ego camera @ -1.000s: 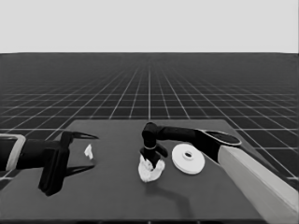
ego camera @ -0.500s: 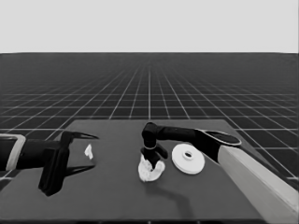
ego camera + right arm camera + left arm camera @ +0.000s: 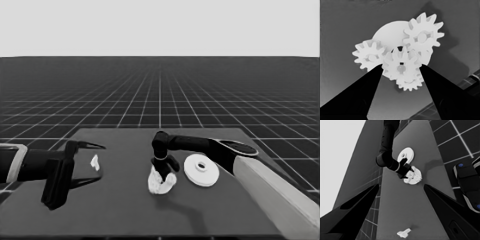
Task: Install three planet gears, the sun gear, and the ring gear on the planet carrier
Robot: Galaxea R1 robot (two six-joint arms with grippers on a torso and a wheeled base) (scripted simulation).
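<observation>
Dark surface (image 3: 125,210) under a pale band, floor grid running to the horizon.

Right pincer (image 3: 164,172) is down over a white cluster near the surface's middle. Right wrist view: the smaller round part (image 3: 392,35) lies flat with gears on it. One gear (image 3: 369,57) sits at one side, another gear (image 3: 423,36) opposite, and a middle gear (image 3: 401,68) sits between the two black fingers (image 3: 357,100) over the central hole. A fourth gear (image 3: 408,83) shows only as teeth beneath the middle one (mostly hidden). The fingers flank the middle gear with a narrow gap; whether they touch it I cannot tell. In the head view the cluster (image 3: 161,184) reads as one white lump, gears not separable.

The larger round part (image 3: 200,170) lies flat just beside the cluster, apart from it.

Left pincer (image 3: 82,162) waits over the surface's left end, fingers spread wide, nothing between them. A thin white piece (image 3: 94,161) lies beneath it; its shape is hard to make out.
</observation>
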